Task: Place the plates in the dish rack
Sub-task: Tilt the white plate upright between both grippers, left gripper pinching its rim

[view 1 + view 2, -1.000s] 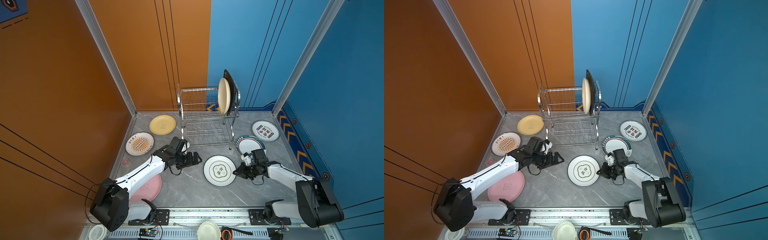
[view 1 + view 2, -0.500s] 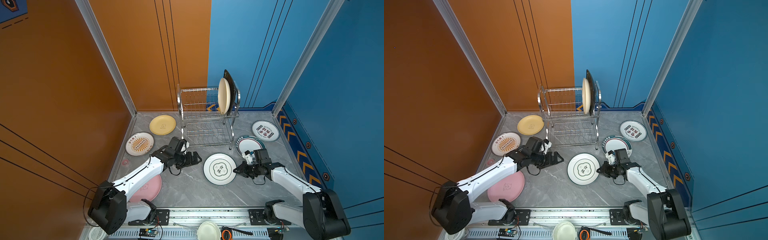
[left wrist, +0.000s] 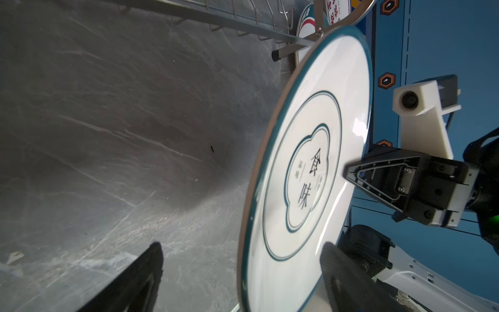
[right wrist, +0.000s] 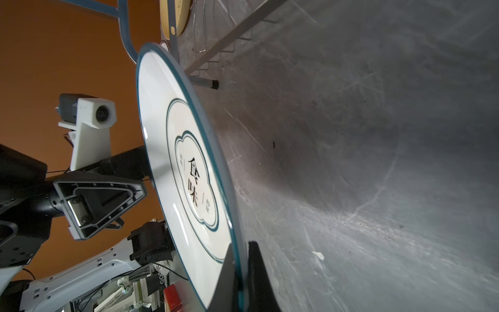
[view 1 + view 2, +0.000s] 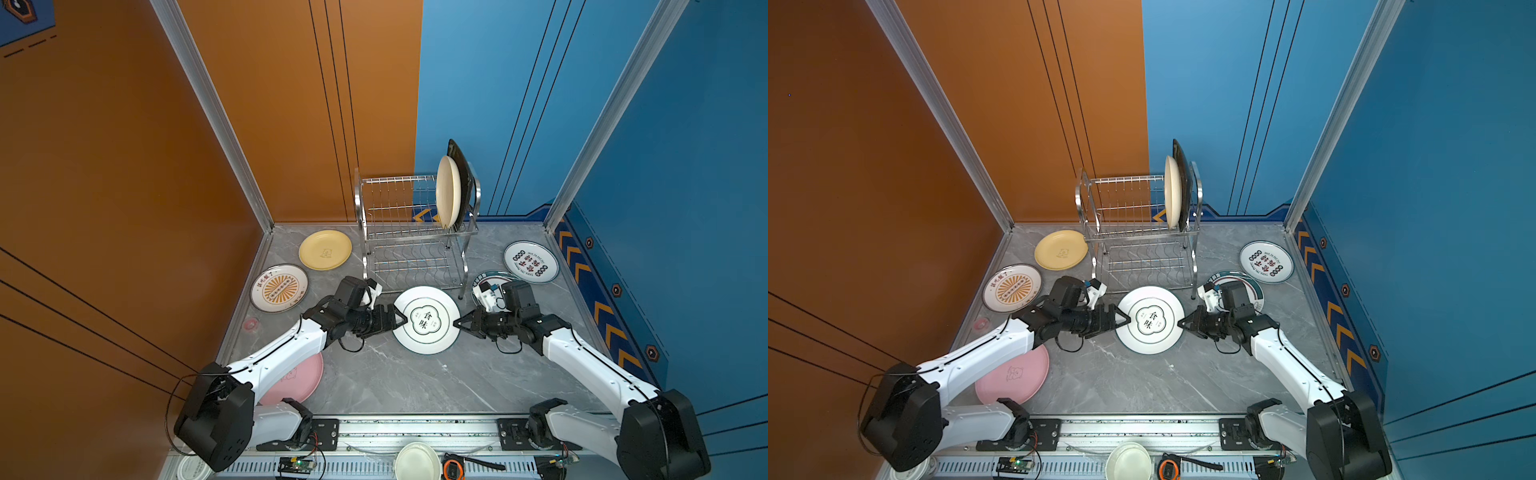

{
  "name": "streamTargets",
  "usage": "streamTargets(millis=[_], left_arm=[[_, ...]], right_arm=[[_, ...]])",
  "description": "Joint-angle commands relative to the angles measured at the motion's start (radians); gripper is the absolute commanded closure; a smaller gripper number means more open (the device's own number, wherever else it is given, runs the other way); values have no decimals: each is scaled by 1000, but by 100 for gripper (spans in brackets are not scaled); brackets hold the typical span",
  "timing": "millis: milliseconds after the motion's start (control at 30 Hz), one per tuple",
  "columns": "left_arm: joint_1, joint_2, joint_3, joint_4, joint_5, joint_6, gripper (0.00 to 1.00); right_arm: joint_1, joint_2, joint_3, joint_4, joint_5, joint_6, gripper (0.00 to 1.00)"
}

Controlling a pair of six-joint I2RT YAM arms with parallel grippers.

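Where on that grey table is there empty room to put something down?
The widest bare patch is at the front, between the pink plate and the right arm. A smaller gap lies between the rack and the far-right plate. Crowded: around the held white plate, and the left edge with the yellow plate and sunburst plate.

This is a robot test booth in a lab: orange wall panels (image 5: pixel 104 166) left, blue panels (image 5: pixel 685 166) right, aluminium corner posts (image 5: pixel 217 124), and 2 white arms (image 5: pixel 282 357) fixed on a metal rail (image 5: pixel 415 428) at the near edge.
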Motion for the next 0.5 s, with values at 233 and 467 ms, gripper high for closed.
streamTargets(millis=[233,467], left_arm=[[47,-81,-43,125,68,-51,41],[73,-120,-79,159,85,-90,71]], right_arm=[[71,89,131,80,-54,26,100],[88,135,184,101,-90,22,100]])
